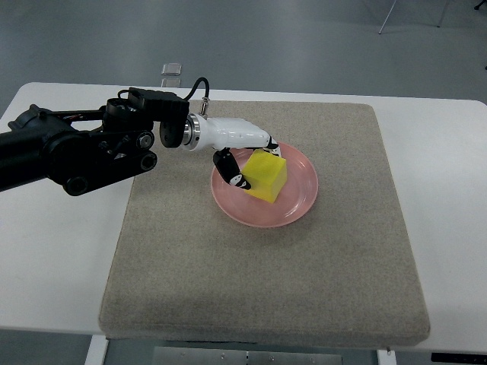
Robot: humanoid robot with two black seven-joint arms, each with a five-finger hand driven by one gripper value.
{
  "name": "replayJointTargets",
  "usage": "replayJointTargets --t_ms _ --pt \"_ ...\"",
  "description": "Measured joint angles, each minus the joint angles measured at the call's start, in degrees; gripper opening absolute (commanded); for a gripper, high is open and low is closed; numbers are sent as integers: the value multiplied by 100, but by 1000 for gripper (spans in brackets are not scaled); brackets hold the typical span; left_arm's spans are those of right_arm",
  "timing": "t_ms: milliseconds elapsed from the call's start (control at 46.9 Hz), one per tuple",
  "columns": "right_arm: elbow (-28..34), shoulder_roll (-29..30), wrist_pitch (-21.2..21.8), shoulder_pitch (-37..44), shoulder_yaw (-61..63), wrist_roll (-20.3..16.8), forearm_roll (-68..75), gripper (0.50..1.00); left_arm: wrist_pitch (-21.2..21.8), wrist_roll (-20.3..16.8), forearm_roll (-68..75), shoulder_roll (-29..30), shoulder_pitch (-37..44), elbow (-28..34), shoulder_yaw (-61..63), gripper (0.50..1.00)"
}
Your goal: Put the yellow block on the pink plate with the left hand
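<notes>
From the top view, no brand, label or writing can be read anywhere. Counted: one block, one plate, one mat, one table, and one robot arm ending in the left hand. The arm, black with a white wrist shell, comes in from the left edge and reaches over the mat's far left part. The hand sits at the plate's left rim, its fingers curled around the yellow block: one dark-tipped finger lies against the block's near left face, another shows at its far top corner. The block rests on the pink plate, in the plate's left half, right at the fingertips, so the hand is closed on the block while the block touches the plate. The plate lies just right of the hand on the mat, above the mat's middle. The mat is a grey-beige felt-like square covering most of the white table, whose bare top shows on both sides of it. Beyond the hand, past the table's far edge, a small pale square object lies on the grey floor. Far to the right of the hand, at the top corner, thin metal legs of some furniture stand on that floor. The right arm does not show.
</notes>
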Motion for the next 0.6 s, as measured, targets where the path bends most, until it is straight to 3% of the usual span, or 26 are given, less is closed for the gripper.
replayJointTargets --t_ms 43,128,363,598 --pt "0 0 0 0 1 -1 0 924 0 0 0 -3 14 12 0 958" --pt "0 0 0 0 1 -1 0 924 1 0 0 -34 19 43 1 992" --pt "0 0 0 0 0 -1 0 924 -6 -9 -132 19 -31 -53 -45 994" --pt "0 0 0 0 0 0 0 924 -3 -11 -1005 562 -154 -134 -291 994"
